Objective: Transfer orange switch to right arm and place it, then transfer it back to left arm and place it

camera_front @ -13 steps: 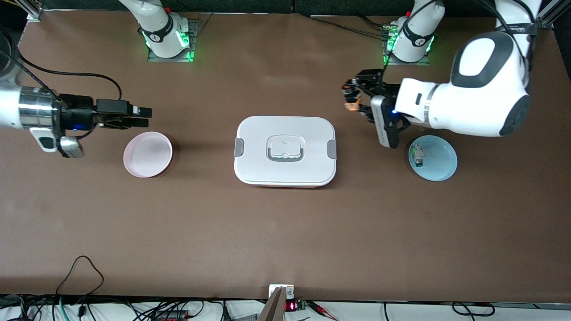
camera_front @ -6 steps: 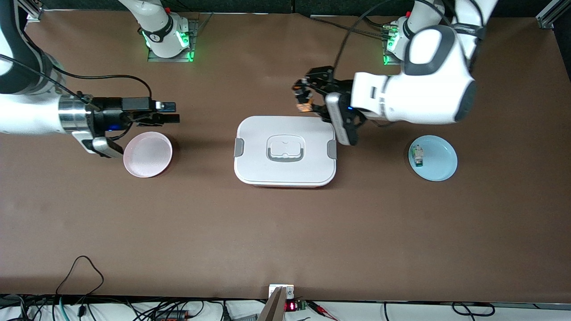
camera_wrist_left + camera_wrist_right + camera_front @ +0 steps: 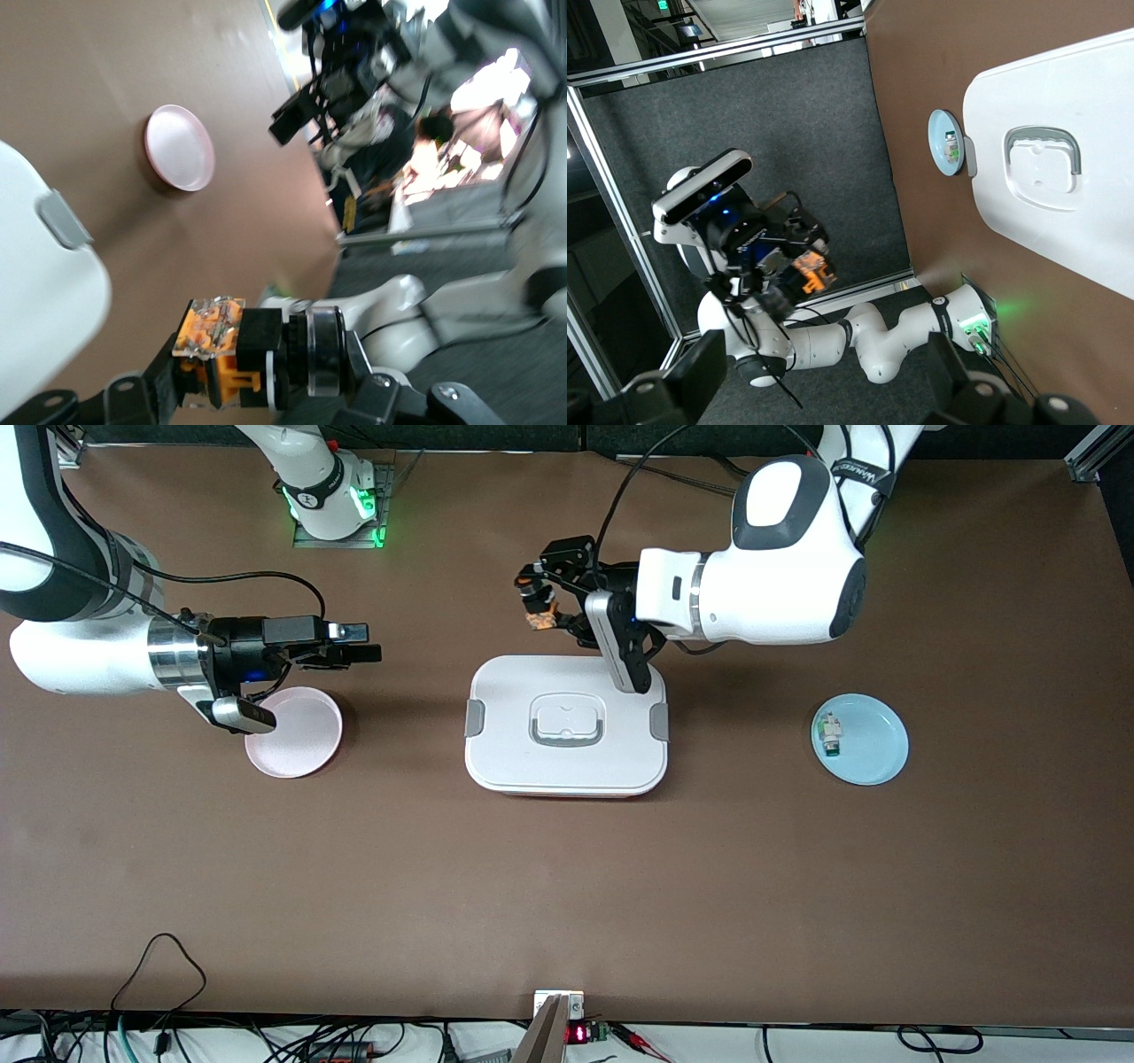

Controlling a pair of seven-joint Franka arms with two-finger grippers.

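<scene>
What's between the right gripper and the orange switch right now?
Front view: only bare brown table between the open right gripper and the orange switch held by the left gripper.

The blue plate [image 3: 873,744] holds a white-and-green component [image 3: 830,733] too small to identify.

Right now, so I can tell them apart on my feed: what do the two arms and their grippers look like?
Both arms are glossy white with dark grey joint caps, silver wrist rings and black cables. The left gripper and right gripper are black, each with a blue light nearby. Green lights glow at the right arm's base.
</scene>
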